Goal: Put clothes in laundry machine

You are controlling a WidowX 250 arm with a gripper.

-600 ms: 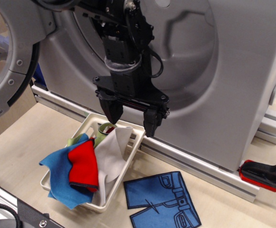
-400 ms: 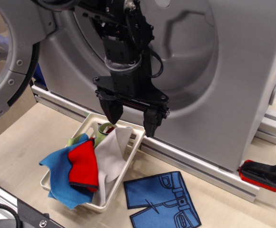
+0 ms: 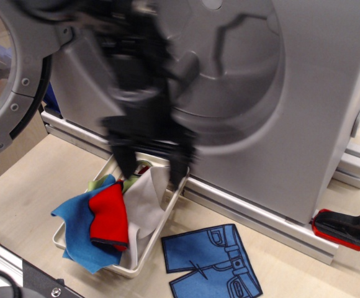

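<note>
In the one basket (image 3: 171, 208) lie four clothes (image 3: 115, 217): blue, red, white, green. My blurry gripper (image 3: 152, 166) hangs above, fingers apart.

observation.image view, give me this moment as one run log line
tool: open, blurred, above basket | clothes: in basket, not gripped | washer: door open | phase: reaching for clothes

Matt felt-like clothes (image 3: 108, 217) fill a smooth cream plastic basket (image 3: 158, 233) on pale wood-look table (image 3: 25, 198).
</note>
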